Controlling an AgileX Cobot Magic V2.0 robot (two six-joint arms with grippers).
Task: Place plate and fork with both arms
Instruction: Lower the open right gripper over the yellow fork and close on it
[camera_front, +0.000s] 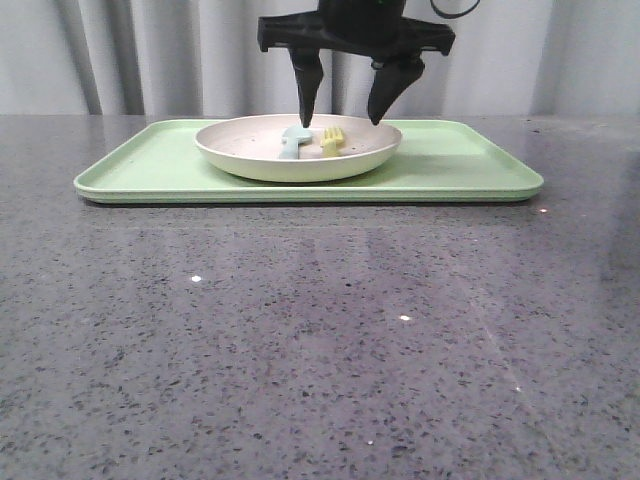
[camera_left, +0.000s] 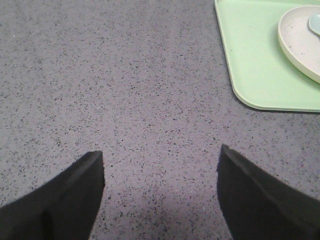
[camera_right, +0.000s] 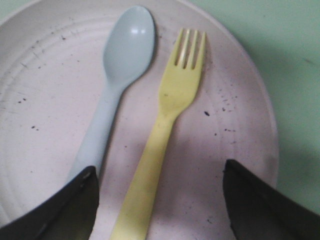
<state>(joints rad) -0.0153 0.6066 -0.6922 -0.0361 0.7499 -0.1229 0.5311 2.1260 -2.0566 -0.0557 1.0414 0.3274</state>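
Your right gripper (camera_front: 346, 108) hangs spread wide over the yellow fork (camera_right: 161, 132), lying in the plate (camera_front: 250, 160) (beside a pale spoon (camera_right: 116, 80)), so next lower and pinch its handle; your left gripper (camera_left: 160, 192), also spread, waits over bare desk (camera_left: 125, 90).

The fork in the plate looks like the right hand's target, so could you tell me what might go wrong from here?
1. The spoon lies close beside the fork, its handle just inside one finger of the open right hand. Closing could catch both.
2. The fork lies flat on the plate, so the fingers may slide over it or nudge the plate on the tray.
3. The left hand hangs open over bare table, off the tray, too far to steady anything.
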